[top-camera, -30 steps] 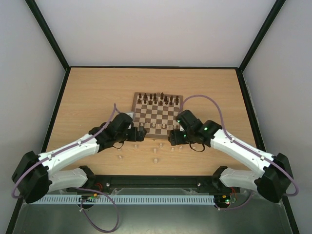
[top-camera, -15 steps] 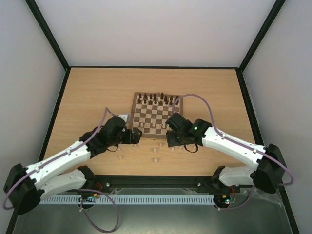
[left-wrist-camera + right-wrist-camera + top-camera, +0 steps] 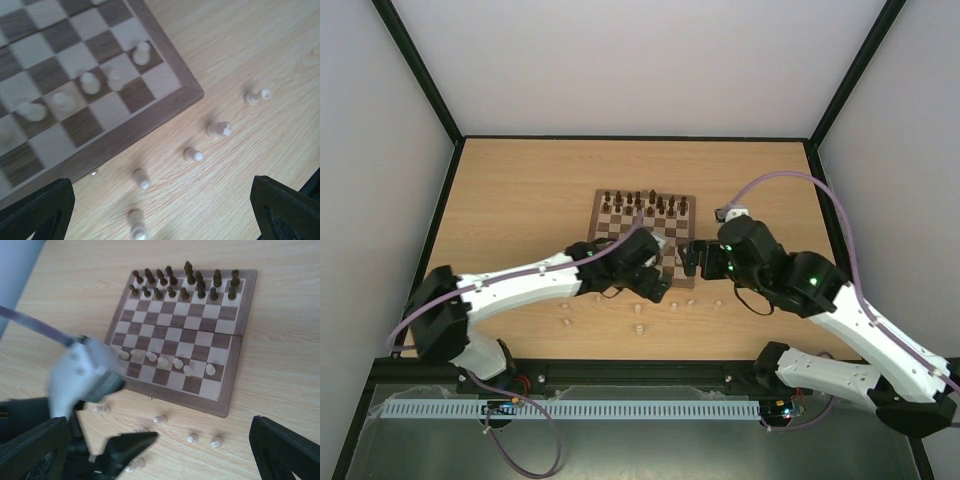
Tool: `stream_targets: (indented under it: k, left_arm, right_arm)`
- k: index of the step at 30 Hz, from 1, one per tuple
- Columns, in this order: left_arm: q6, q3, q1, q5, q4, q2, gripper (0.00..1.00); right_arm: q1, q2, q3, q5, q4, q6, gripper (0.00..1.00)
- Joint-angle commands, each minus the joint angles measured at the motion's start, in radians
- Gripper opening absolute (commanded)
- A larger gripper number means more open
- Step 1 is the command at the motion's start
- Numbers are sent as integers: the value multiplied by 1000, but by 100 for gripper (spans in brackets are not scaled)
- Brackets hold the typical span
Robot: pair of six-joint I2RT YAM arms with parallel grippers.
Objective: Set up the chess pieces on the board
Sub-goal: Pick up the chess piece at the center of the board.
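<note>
The board (image 3: 650,232) lies mid-table, with dark pieces along its far rows. Several pale chess pieces (image 3: 163,361) stand in a row on its near half (image 3: 90,82). More pale pieces lie loose on the table in front of the board (image 3: 672,303) (image 3: 192,155) (image 3: 192,438). My left gripper (image 3: 650,286) hovers open over the loose pieces off the board's near right corner, with nothing between its fingers (image 3: 45,210). My right gripper (image 3: 692,260) is open and empty beside the board's right edge. Its right fingertip (image 3: 285,450) shows; the other is partly in front of the left arm (image 3: 85,370).
The left arm reaches across the board's front edge (image 3: 540,280). A few pale pieces lie further forward on the tabletop (image 3: 566,321) (image 3: 638,326). The board's brown border (image 3: 172,62) (image 3: 235,370) rises slightly above the table. Black frame rails edge the table (image 3: 440,220).
My left arm has swung right along the board's front edge to its near right corner. My right arm has drawn back to the right and up. Both grippers are empty.
</note>
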Motion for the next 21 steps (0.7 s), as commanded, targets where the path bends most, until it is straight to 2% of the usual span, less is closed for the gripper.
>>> stream_targets:
  k: [1,5,12,14,21]
  left_arm:
    - [96,97,-62,-5,-88,147,99]
    - [113,152,-90,-15,-119,246,91]
    - [140,193,-112,-4,-137,331,62]
    - [151,206,-116,4,-133,353,56]
    - [167,250,-117,51,-118,430,49]
  right_arm:
    - [3,-52,44,25,-104,0,99]
    - [4,-86,48,25,-125,-6,99]
    - [4,-109,51,19,-135,-31,99]
    - [3,-108,51,15,-134,-36,99]
    - [3,-114,44,17,-134,-47,99]
